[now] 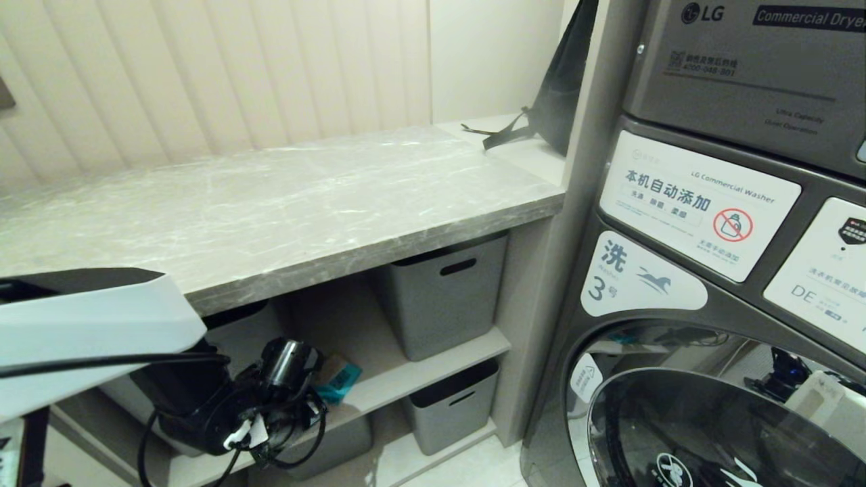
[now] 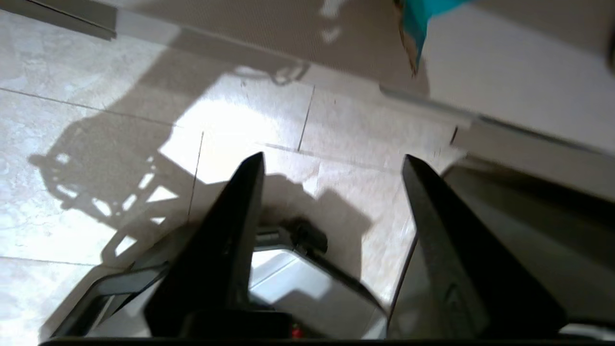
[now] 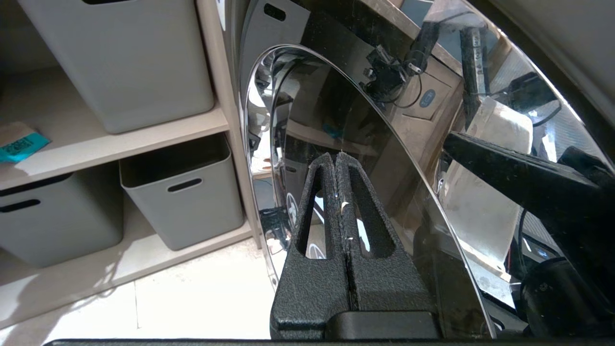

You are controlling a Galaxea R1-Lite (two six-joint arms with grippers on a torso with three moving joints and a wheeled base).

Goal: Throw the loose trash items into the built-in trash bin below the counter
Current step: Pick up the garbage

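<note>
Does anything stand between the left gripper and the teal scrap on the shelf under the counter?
Nothing visible does. The left gripper, open and empty, hangs below the counter close beside the teal scrap, which lies on the shelf. Only open air shows between them.

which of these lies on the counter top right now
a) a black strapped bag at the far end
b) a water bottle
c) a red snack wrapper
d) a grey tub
a: the black bag leans at the far end of the counter with its strap trailing on the slab; the grey tubs sit on the shelves below.
</note>
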